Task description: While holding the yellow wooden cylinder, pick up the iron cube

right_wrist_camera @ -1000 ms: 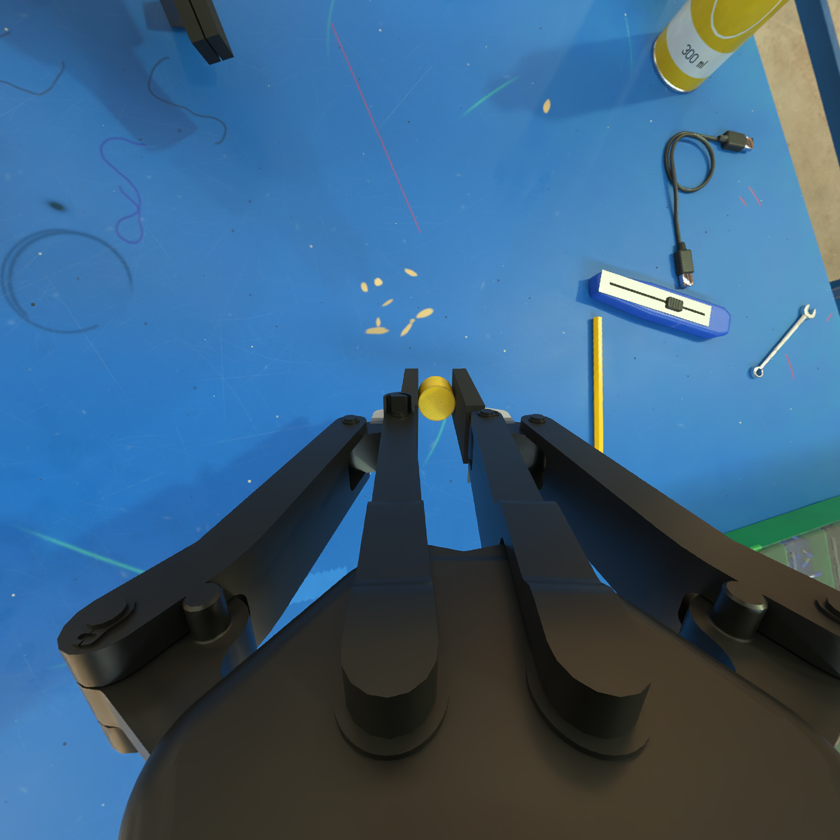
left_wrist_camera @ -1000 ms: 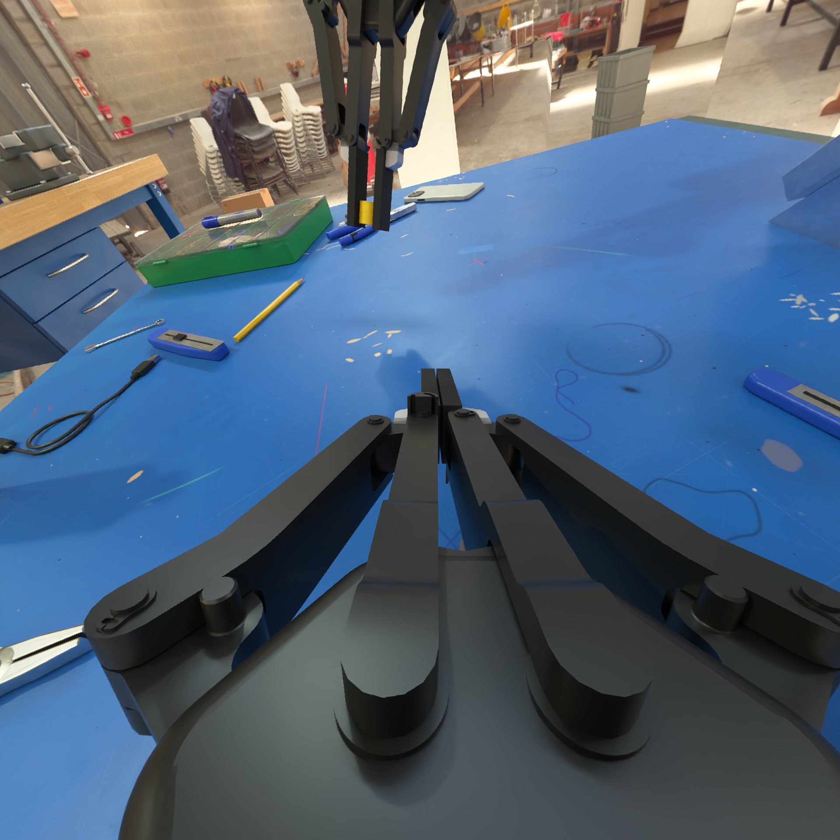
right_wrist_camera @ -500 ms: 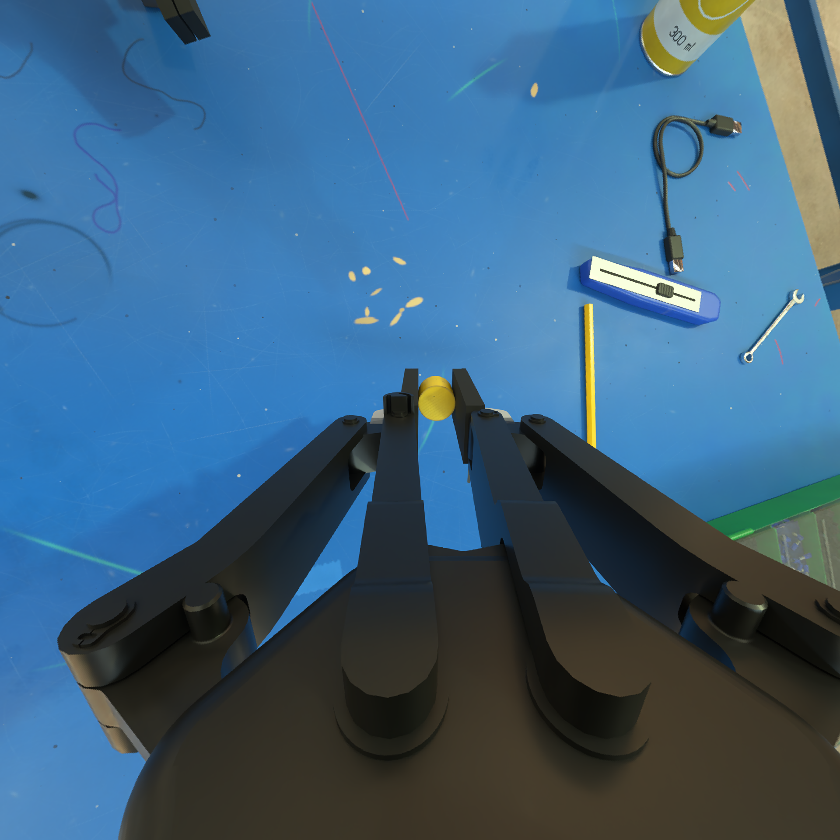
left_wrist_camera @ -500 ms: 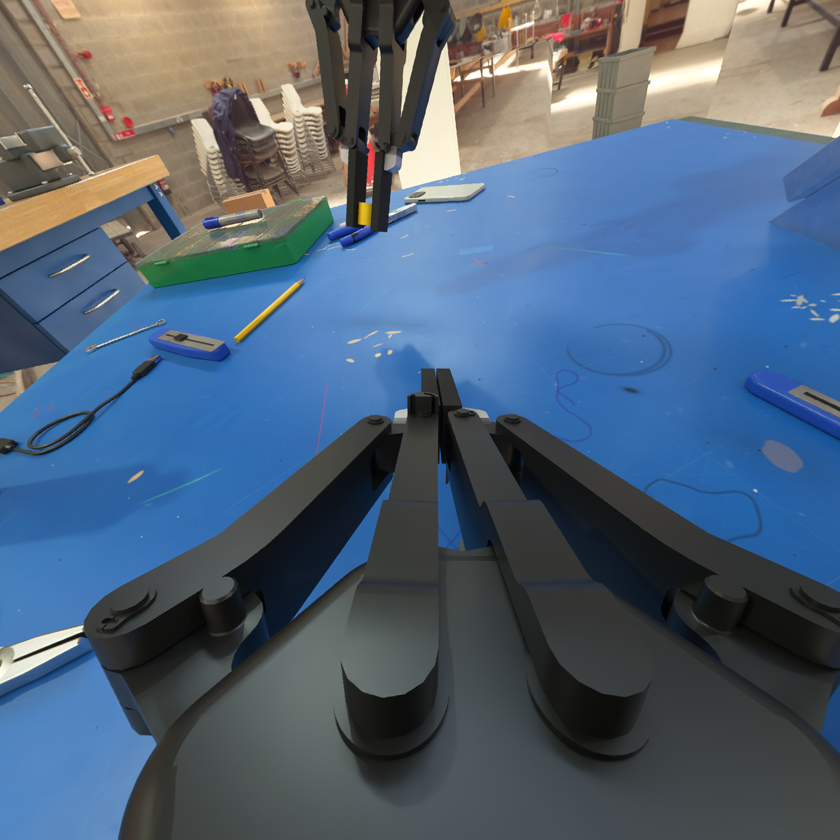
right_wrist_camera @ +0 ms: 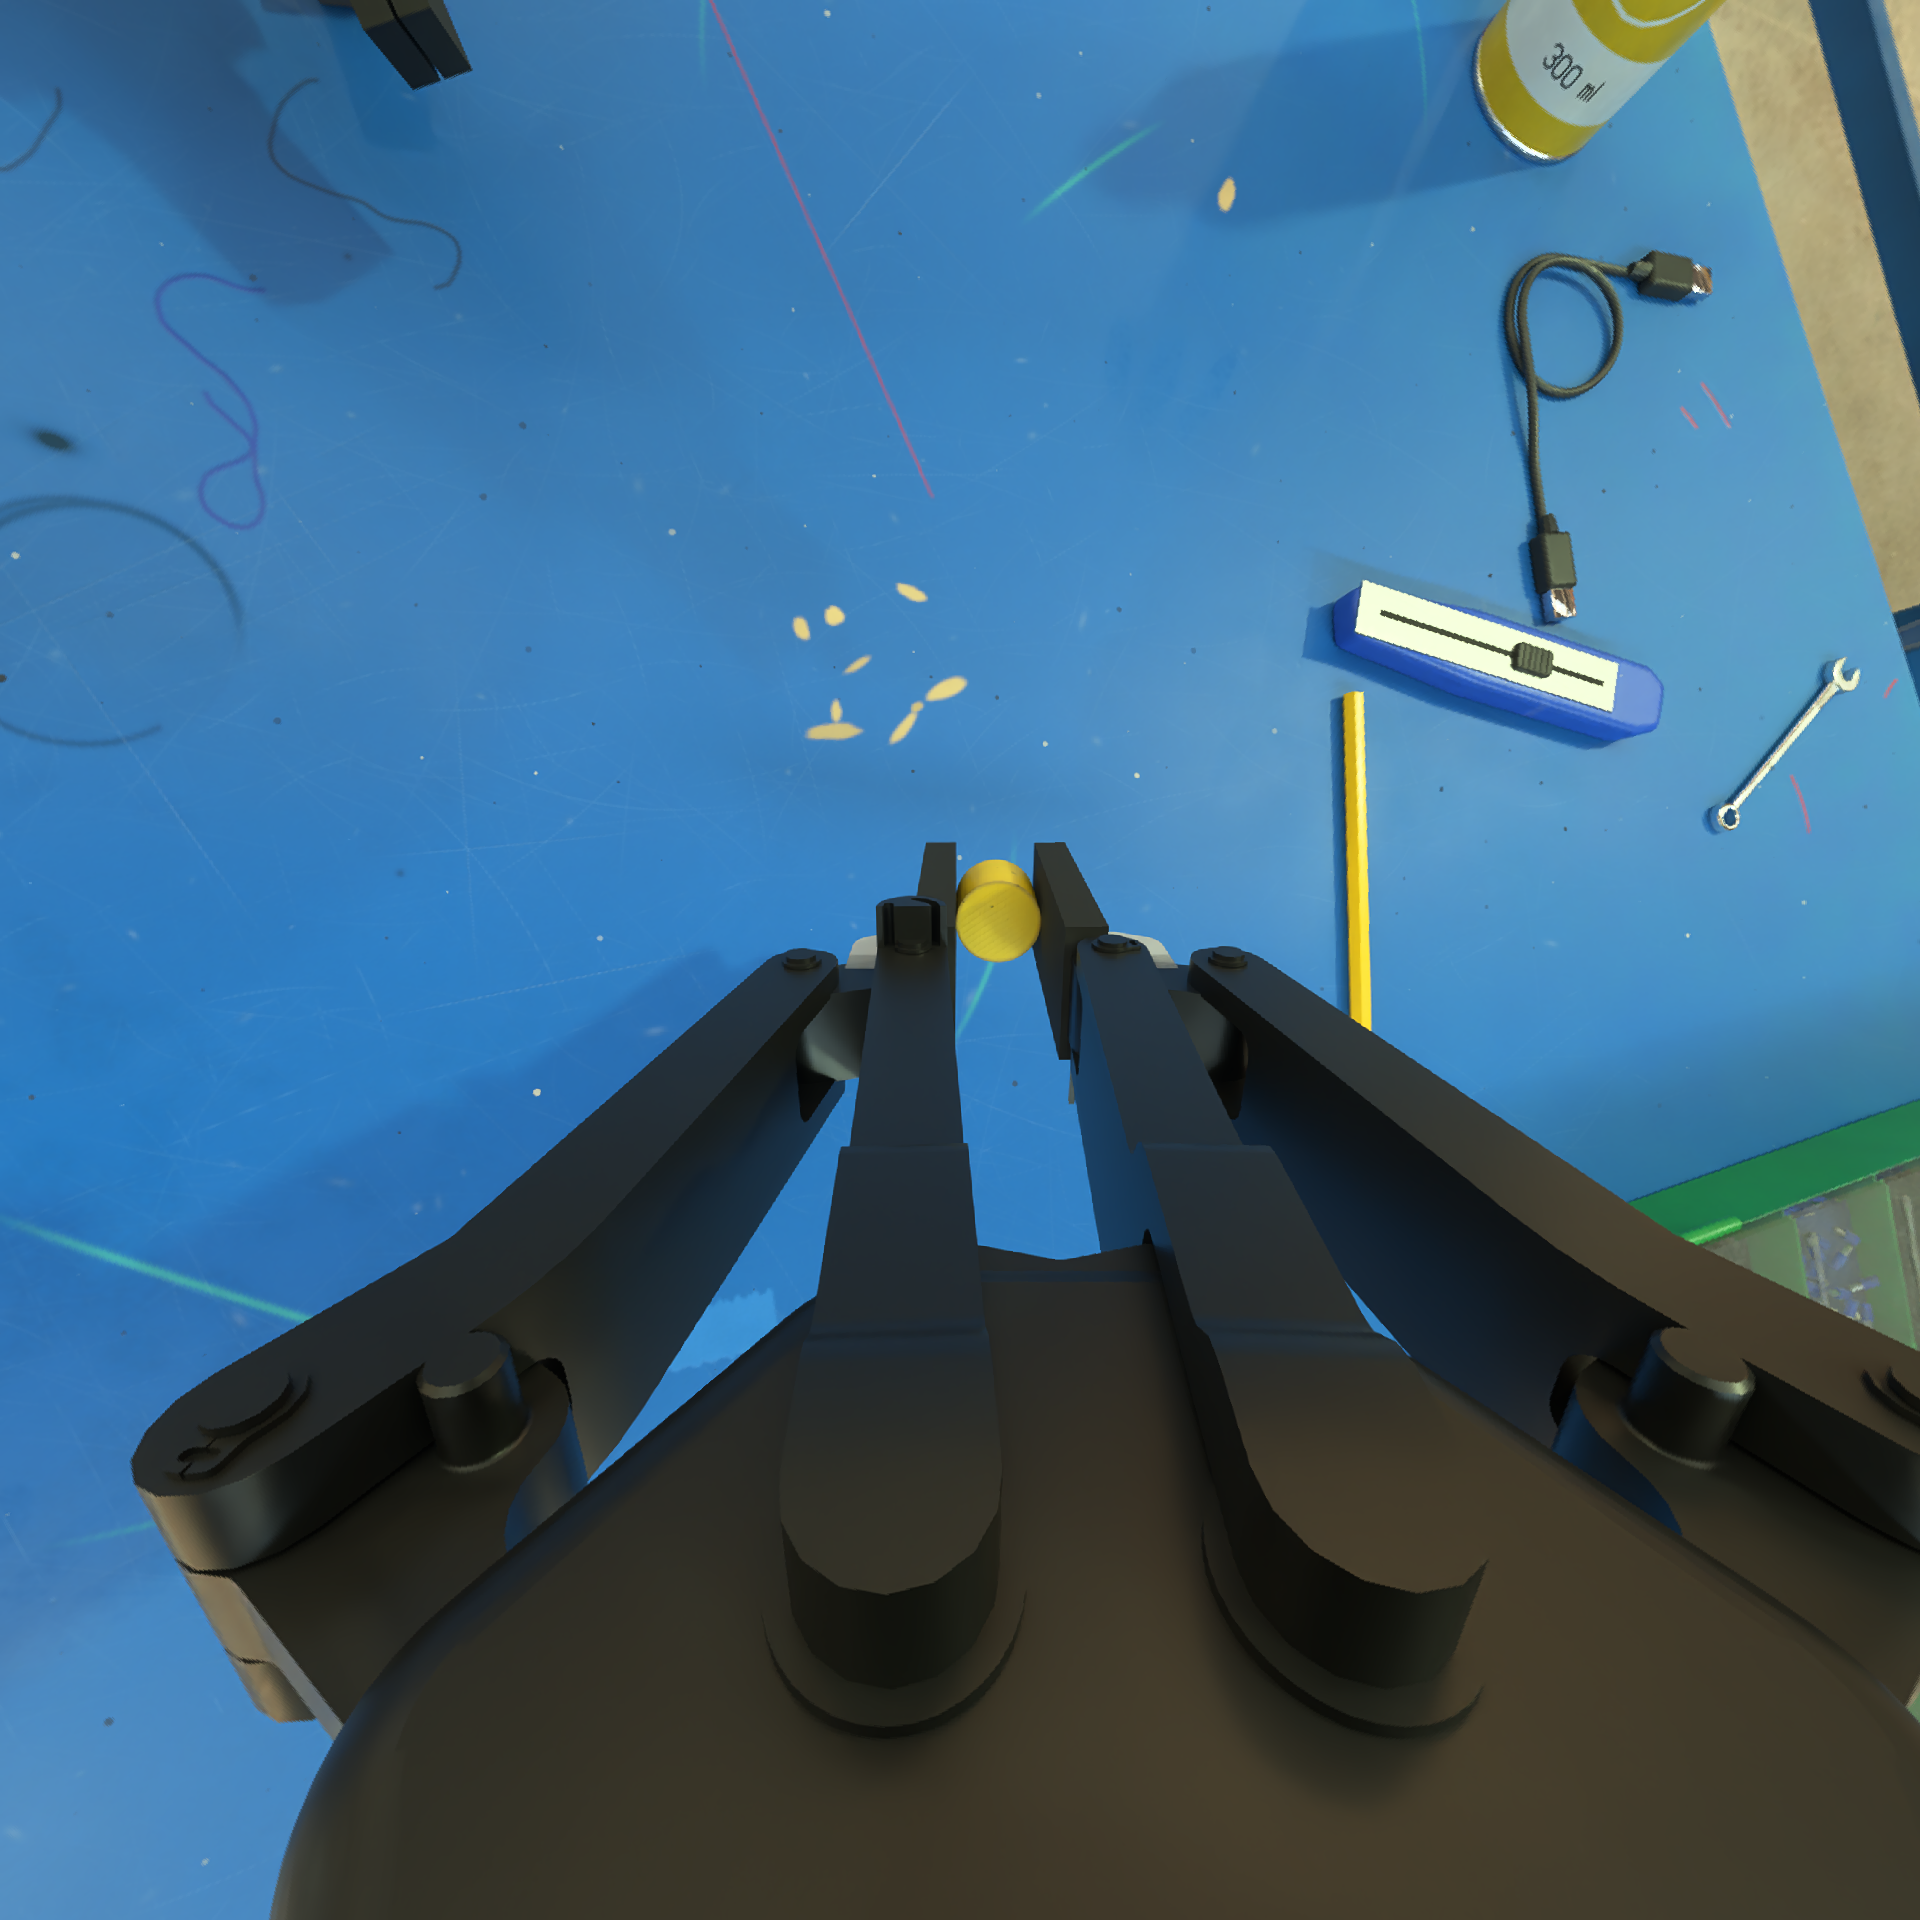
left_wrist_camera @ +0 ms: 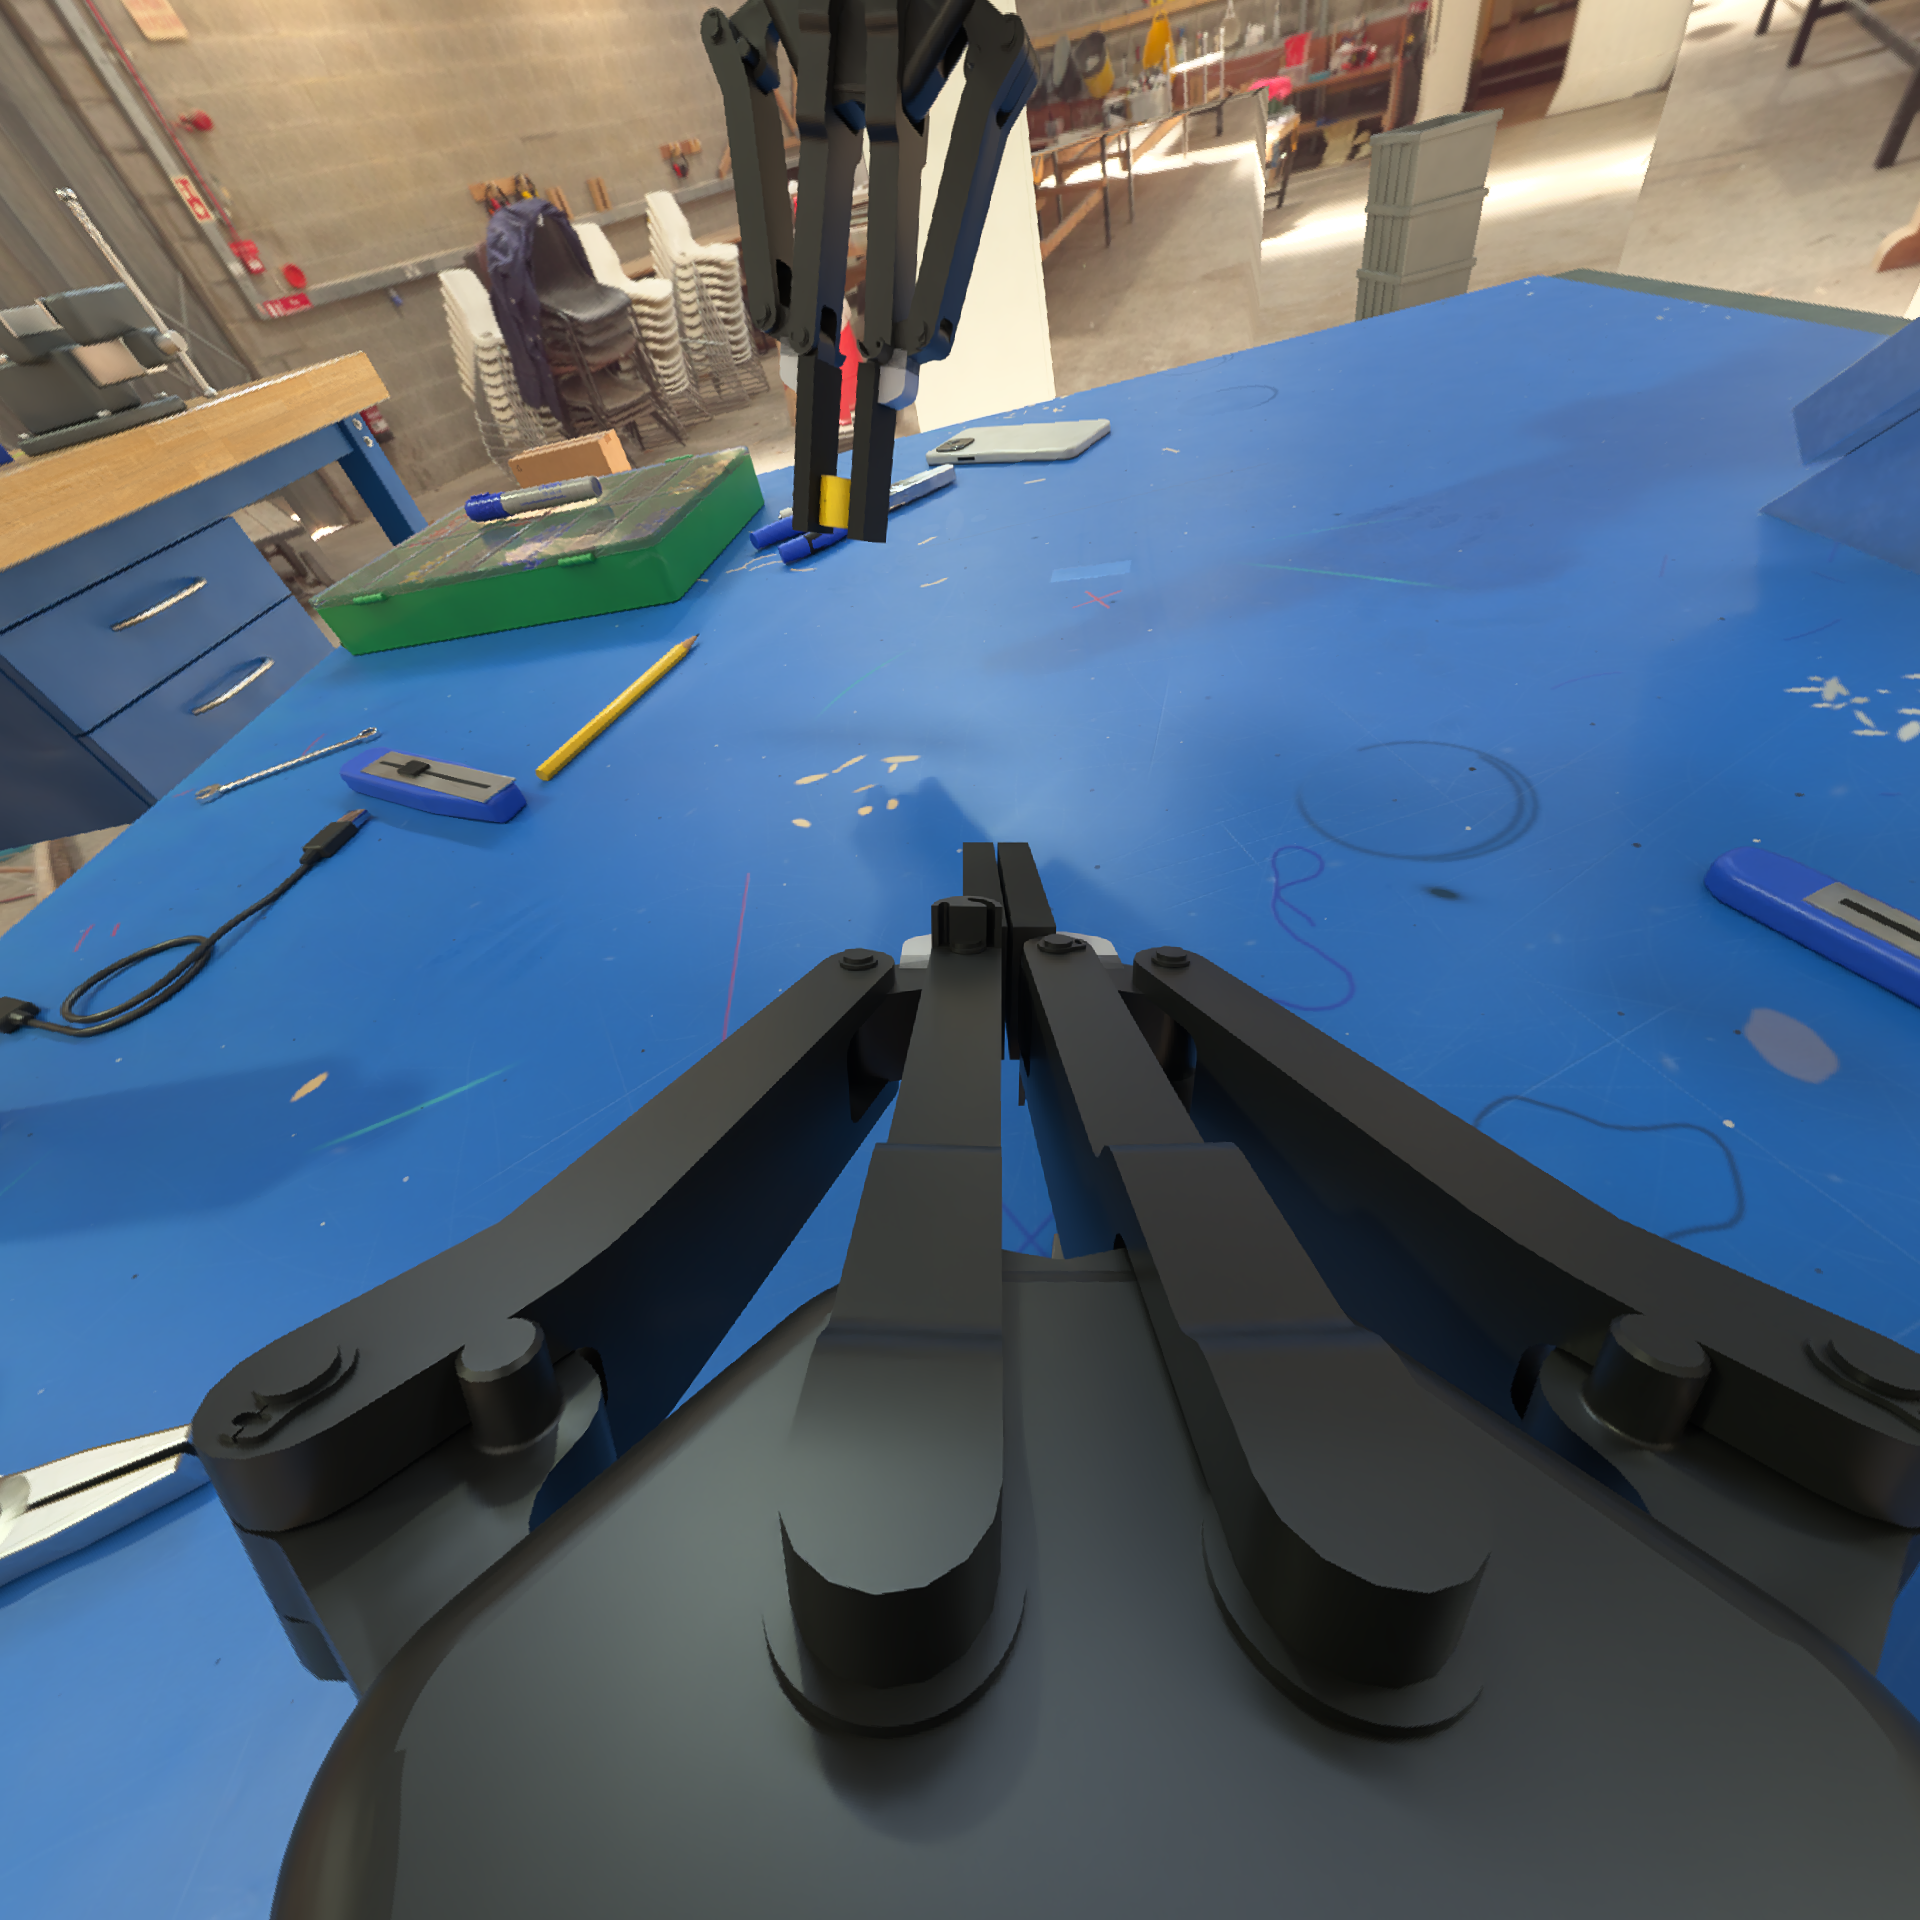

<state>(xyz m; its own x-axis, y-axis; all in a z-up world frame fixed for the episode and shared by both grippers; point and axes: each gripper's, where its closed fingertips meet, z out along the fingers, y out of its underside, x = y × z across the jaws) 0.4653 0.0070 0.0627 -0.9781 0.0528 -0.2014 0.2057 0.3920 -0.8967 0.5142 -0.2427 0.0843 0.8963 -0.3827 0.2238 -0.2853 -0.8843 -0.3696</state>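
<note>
My right gripper (right_wrist_camera: 995, 868) is shut on the yellow wooden cylinder (right_wrist_camera: 995, 912) and holds it above the blue table (right_wrist_camera: 623, 935). In the left wrist view this gripper (left_wrist_camera: 842, 525) hangs fingers-down at the far side, with the cylinder (left_wrist_camera: 833, 501) between its fingers. My left gripper (left_wrist_camera: 997, 862) is shut and empty, low over the table's middle. Its fingertips also show at the top left of the right wrist view (right_wrist_camera: 410, 47). No iron cube shows in either view.
A green organiser box (left_wrist_camera: 540, 551), blue markers (left_wrist_camera: 800, 535) and a phone (left_wrist_camera: 1018, 442) lie at the far side. A pencil (right_wrist_camera: 1354, 862), a blue box cutter (right_wrist_camera: 1496, 660), a cable (right_wrist_camera: 1558, 416), a wrench (right_wrist_camera: 1782, 743) and a yellow can (right_wrist_camera: 1558, 73) lie near the table edge. Another blue cutter (left_wrist_camera: 1818, 920) lies to the right.
My right gripper has shifted a little over the table with the cylinder still in it. My left gripper has not moved.
</note>
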